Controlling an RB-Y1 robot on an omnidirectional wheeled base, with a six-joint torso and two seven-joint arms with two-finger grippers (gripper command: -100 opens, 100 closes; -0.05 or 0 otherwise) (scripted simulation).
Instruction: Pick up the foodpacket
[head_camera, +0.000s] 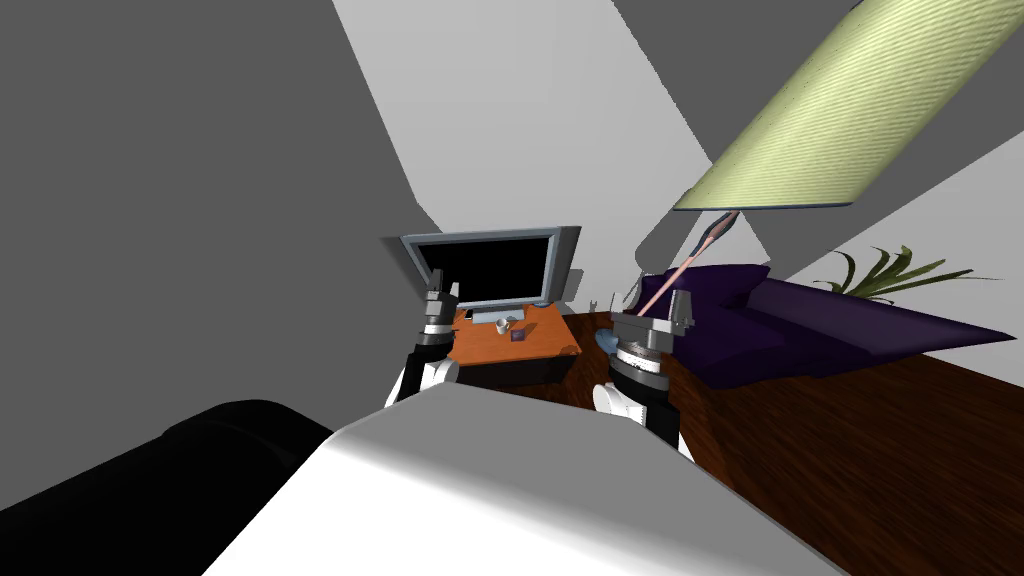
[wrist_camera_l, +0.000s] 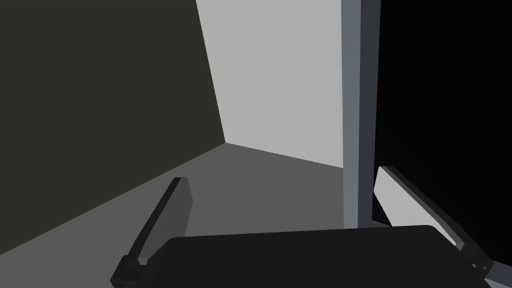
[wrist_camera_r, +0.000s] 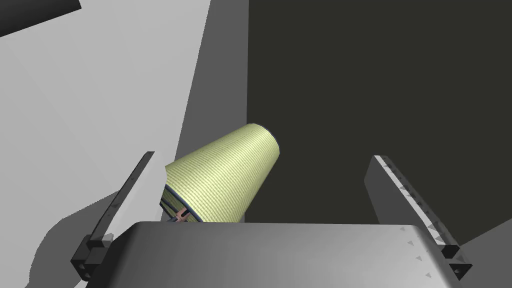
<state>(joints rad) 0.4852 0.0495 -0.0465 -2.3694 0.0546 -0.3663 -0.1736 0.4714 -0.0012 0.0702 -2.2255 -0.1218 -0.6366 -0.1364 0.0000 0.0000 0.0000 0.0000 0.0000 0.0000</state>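
Note:
A small purple packet (head_camera: 518, 334) lies on the orange table (head_camera: 545, 340) in front of the TV, beside a small white cup-like thing (head_camera: 503, 324). My left gripper (head_camera: 443, 286) is raised over the table's left end, left of the packet and clear of it. In the left wrist view the left gripper (wrist_camera_l: 281, 175) is open and holds nothing, and the TV's grey frame (wrist_camera_l: 357, 100) stands between its fingers. My right gripper (head_camera: 655, 315) hangs to the right of the table. The right gripper (wrist_camera_r: 263, 157) is open and empty.
The TV (head_camera: 495, 265) stands at the table's back. A floor lamp with a pale green shade (head_camera: 850, 110) (wrist_camera_r: 225, 175) leans above my right arm. A dark purple sofa (head_camera: 800, 330) and a plant (head_camera: 880, 270) are at the right, on the wooden floor (head_camera: 900, 440). A black shape (head_camera: 150, 480) lies low on the left.

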